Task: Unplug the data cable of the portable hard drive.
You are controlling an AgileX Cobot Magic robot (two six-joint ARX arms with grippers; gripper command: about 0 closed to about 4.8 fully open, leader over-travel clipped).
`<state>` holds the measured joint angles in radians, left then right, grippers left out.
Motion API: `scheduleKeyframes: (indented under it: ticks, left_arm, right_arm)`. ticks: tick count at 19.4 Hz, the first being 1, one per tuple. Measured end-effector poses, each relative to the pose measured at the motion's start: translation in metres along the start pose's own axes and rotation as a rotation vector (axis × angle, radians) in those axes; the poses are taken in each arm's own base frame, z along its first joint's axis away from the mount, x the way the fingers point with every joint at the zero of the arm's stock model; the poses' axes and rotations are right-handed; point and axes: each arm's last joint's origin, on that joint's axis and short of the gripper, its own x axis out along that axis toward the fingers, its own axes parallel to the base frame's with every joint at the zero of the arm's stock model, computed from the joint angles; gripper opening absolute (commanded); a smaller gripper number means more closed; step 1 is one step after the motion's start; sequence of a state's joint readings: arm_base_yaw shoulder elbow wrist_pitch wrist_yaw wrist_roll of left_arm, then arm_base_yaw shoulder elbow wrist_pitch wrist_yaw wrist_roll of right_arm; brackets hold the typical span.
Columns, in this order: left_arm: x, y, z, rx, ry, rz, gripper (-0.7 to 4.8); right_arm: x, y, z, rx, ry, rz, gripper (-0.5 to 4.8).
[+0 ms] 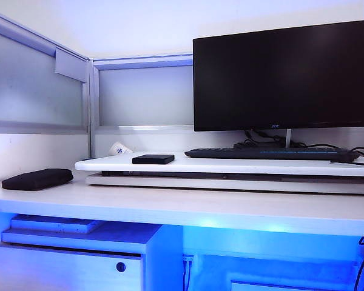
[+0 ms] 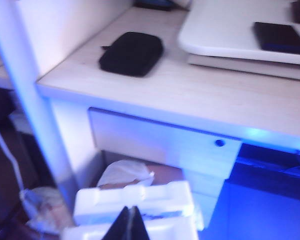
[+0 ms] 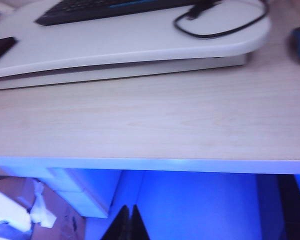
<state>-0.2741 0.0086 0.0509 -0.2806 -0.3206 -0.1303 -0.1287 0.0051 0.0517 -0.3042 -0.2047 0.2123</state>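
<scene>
The left gripper (image 2: 129,224) hangs in front of the worktop, a little higher than its top, with its jaws nearly closed and nothing to be seen between them; under it lie white foam blocks (image 2: 135,202) and crumpled pale wrapping. The right gripper (image 3: 125,224) also sits in front of the worktop (image 3: 150,125), a little higher than its top, its jaws closed tight and empty, above a blue-lit space. Neither gripper shows in the exterior view. The portable hard drive (image 1: 153,159) lies flat on the left part of a white raised board (image 1: 230,165) that rests on the worktop; in the left wrist view it shows as a dark flat box (image 2: 280,37) near the board's edge. A soft black pouch (image 1: 37,179) lies on the worktop well to the left of the board. On the board's right part stands a black keyboard (image 1: 270,154) before a dark monitor (image 1: 281,76). A thin dark cable (image 3: 220,22) loops on the board beside the keyboard's end, well apart from the drive; whether it is the data cable cannot be told. A drawer front (image 2: 165,142) with a round lock sits under the worktop, shut.
</scene>
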Motion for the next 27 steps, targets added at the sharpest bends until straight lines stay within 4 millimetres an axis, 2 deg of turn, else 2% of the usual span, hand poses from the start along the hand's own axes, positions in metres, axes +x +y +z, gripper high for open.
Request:
scheduleKeyframes:
  ticks: [4, 5, 7, 8, 10, 11, 18, 27]
  left_arm:
    - [0.013, -0.004, -0.013, 0.059, 0.174, -0.037, -0.06]
    - [0.017, -0.006, -0.015, 0.05, 0.137, -0.051, -0.06]
    - [0.016, -0.008, -0.005, 0.043, 0.04, -0.107, -0.06]
    - [0.013, -0.012, 0.005, 0.064, -0.071, -0.226, -0.06]
    - [0.007, -0.012, 0.012, 0.084, -0.163, -0.276, -0.06]
    - [-0.003, -0.012, 0.023, 0.086, -0.307, -0.336, -0.06]
    - [-0.003, -0.012, 0.024, 0.085, -0.317, -0.337, -0.05]
    - [-0.001, -0.011, 0.017, 0.097, -0.248, -0.334, -0.05]
  right_arm:
    - [0.004, -0.001, -0.003, 0.012, 0.059, -0.012, -0.07]
    - [0.005, -0.002, -0.005, 0.013, 0.079, -0.015, -0.07]
    - [0.005, -0.002, -0.003, -0.005, 0.055, -0.01, -0.07]
    - [0.002, 0.001, 0.002, -0.025, -0.008, 0.025, -0.07]
    - [0.0, 0.002, 0.004, -0.035, -0.043, 0.053, -0.07]
    - [0.001, 0.006, 0.003, -0.047, -0.035, 0.098, -0.07]
    - [0.001, 0.007, 0.003, -0.051, -0.027, 0.126, -0.06]
    - [0.001, 0.007, -0.001, -0.04, 0.019, 0.132, -0.06]
